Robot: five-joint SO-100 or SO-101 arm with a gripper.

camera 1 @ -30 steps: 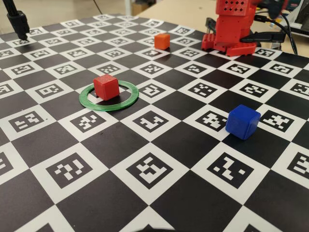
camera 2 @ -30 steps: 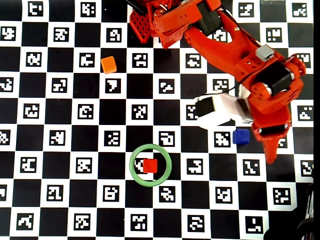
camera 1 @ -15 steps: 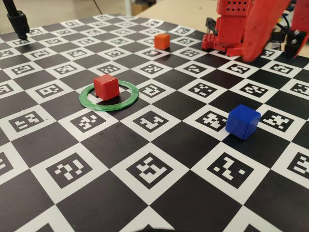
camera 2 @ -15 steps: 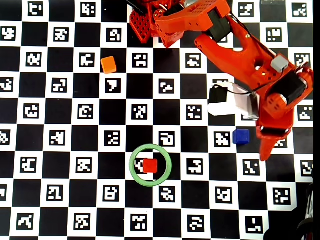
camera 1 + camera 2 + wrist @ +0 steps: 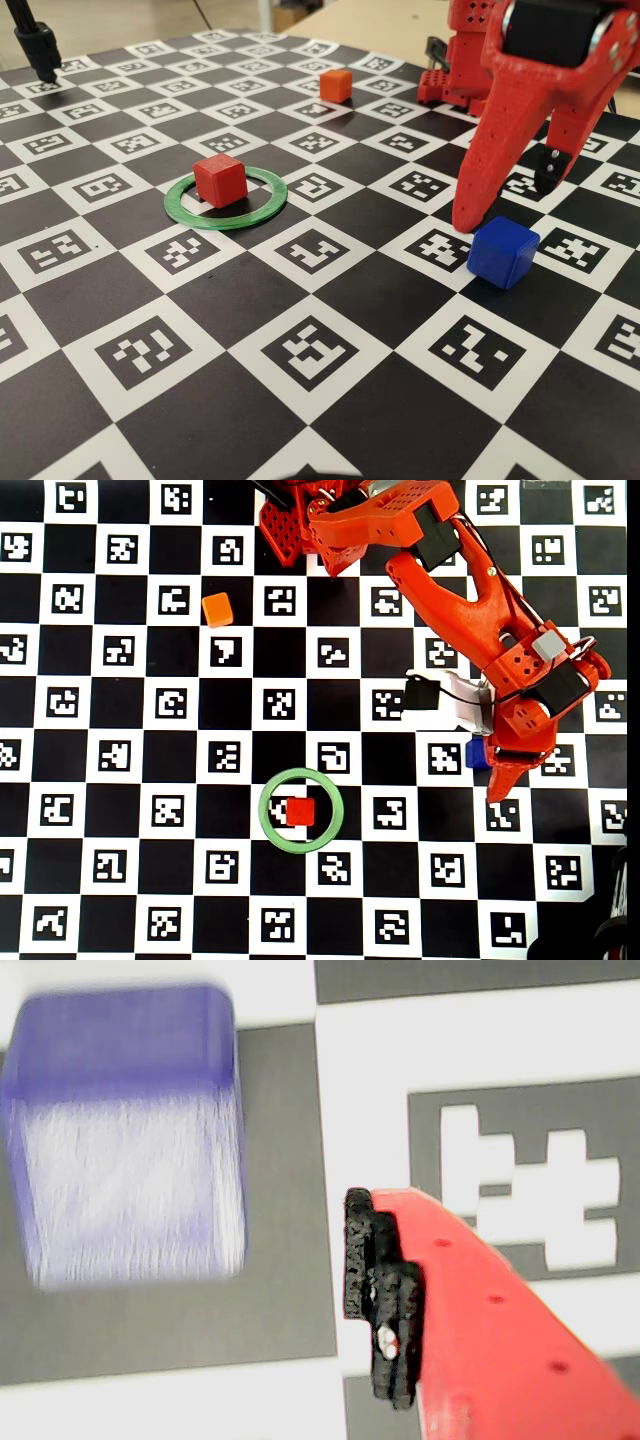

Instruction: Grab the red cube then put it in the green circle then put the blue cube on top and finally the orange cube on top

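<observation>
The gripper (image 5: 505, 205) hangs low over the blue cube (image 5: 503, 252), jaws spread apart. In the fixed view one red finger (image 5: 478, 190) comes down with its tip just behind the cube's left top edge, and the other (image 5: 548, 172) stands further back to the right. The cube sits on the checkered board (image 5: 300, 350), seemingly just in front of the gap, though whether either finger touches it is hard to judge. The wrist view shows the cube (image 5: 125, 1140) blurred at upper left, clear of the black-padded fingertip (image 5: 385, 1300) at lower right. From overhead the arm (image 5: 450, 590) covers only the right part of the cube (image 5: 474, 754). The red cube (image 5: 220, 179) rests inside the green circle (image 5: 255, 211), well to the left. The orange cube (image 5: 336, 85) lies far back near the base.
</observation>
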